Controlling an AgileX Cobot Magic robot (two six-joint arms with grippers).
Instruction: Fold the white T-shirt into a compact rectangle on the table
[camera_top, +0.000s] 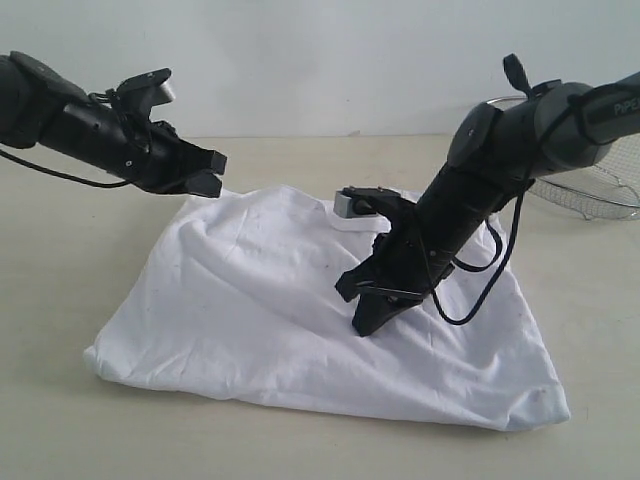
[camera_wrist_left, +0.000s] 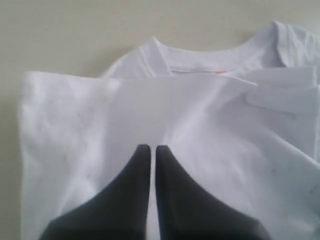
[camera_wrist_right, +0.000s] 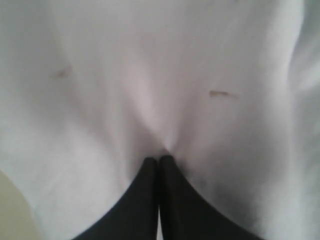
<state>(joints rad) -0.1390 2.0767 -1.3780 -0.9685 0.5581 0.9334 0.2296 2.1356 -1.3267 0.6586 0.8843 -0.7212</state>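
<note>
I see the soft white T-shirt (camera_top: 250, 300) lying rumpled mid-frame on the pale beige matte table (camera_top: 60, 290). Right gripper (camera_top: 366, 322) centre-right, tips pressed together, pressing on the cloth. Left gripper (camera_top: 212, 172) upper left, above the shirt's corner, pressed together, empty.

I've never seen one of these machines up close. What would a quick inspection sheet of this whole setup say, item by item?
Surface: table, pale beige, matte.
Job's things: white T-shirt lies partly folded and wrinkled; the neck opening and its orange tag are showing; a few small brownish specks on the cloth.
Clutter: wire-mesh basket at the table's far right.
Grippers: left gripper hovers over the shirt, fingers together, holding nothing. Right gripper is down on the shirt, fingers together, cloth puckered at the tips, pressed, not pinched.
Cables: a black cable loops beside the right arm; another runs along the left arm.
Surroundings: light grey wall; nothing else seen.
</note>
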